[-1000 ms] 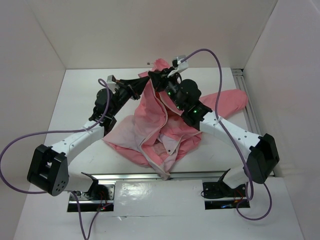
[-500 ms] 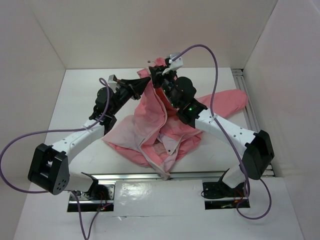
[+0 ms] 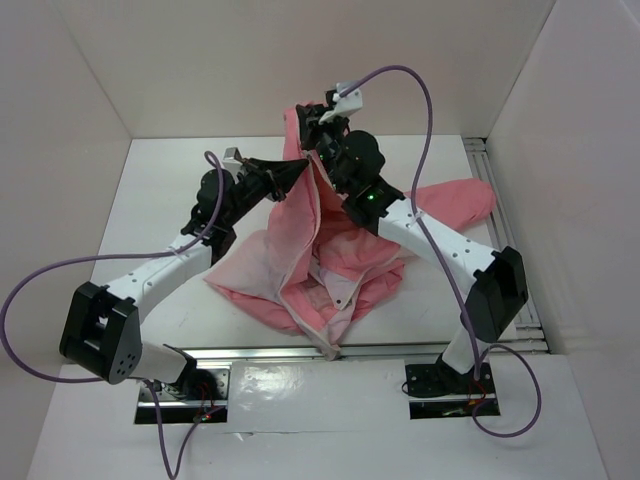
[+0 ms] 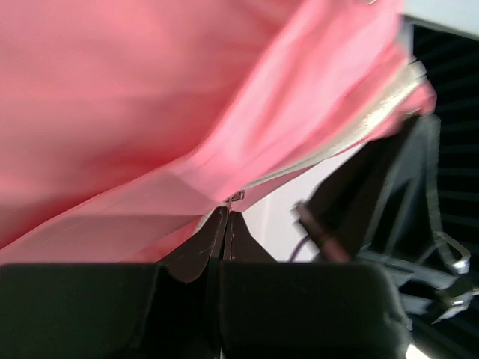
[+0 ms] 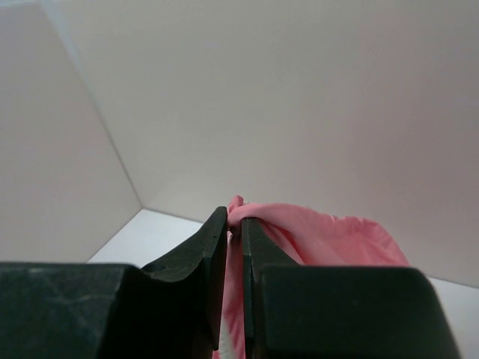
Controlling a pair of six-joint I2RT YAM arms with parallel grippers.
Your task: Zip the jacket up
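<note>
White table [image 3: 160, 200]; left gripper [image 4: 227, 215] clamped on jacket [image 3: 300, 262] edge, right gripper [image 5: 234, 222] clamped higher up.

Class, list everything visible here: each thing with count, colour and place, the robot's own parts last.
jacket: one, salmon pink with paler lining, heaped mid-table, top held up.
zipper: one, light-coloured, along the jacket's front edge.
table: one, white, beneath the jacket.
rails: two, silver, table's near and right edges.
cables: two, purple, looping over the table.
left gripper: one, black, shut on the jacket by the zipper.
right gripper: one, black, shut on the jacket's far end.
</note>
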